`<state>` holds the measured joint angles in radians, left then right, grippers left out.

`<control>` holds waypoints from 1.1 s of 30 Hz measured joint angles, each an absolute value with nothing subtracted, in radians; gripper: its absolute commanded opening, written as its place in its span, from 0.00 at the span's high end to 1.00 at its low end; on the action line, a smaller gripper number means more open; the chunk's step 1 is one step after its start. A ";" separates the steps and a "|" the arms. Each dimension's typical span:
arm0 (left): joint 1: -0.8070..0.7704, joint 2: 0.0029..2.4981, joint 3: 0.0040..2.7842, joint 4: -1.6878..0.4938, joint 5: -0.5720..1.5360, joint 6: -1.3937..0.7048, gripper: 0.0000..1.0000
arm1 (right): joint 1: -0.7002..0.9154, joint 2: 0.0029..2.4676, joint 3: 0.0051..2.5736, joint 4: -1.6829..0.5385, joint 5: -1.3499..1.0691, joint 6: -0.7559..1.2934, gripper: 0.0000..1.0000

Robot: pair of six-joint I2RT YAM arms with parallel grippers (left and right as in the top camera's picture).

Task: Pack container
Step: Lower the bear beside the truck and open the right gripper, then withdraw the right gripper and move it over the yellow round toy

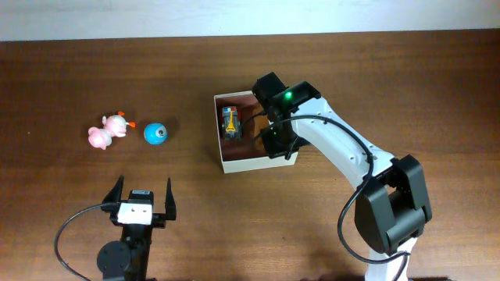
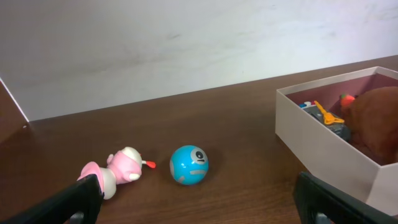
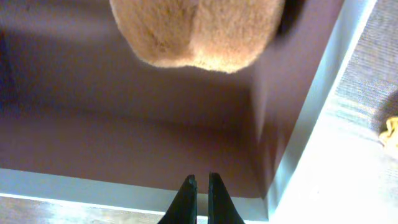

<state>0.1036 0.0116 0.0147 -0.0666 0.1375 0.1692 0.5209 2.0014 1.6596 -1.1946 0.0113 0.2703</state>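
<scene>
The container is a square cream-walled box with a reddish-brown inside, at the table's middle. A small yellow-and-blue toy lies in its left part, and a tan plush toy lies inside too. My right gripper hangs over the box's right front corner; in the right wrist view its fingers are shut and empty above the near wall. My left gripper is open and empty near the front left. The left wrist view shows the container and the plush toy.
A blue ball and a pink toy lie on the table at the left, beyond the left gripper. They also show in the left wrist view: ball, pink toy. A pale wall stands behind the table.
</scene>
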 measured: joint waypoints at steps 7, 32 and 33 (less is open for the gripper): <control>0.104 0.012 0.015 -0.067 0.138 0.169 0.00 | 0.521 2.001 1.660 -1.238 0.008 0.318 0.96; 0.104 0.012 0.015 -0.067 0.138 0.169 0.00 | 0.521 2.001 1.660 -1.253 -0.076 0.364 0.96; 0.104 0.012 0.015 -0.067 0.138 0.169 0.00 | 0.521 2.001 1.660 -1.253 -0.080 0.366 0.96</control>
<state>0.1036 0.0116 0.0147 -0.0666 0.1375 0.1692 0.5205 2.0014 1.6596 -1.2533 -0.0795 0.3656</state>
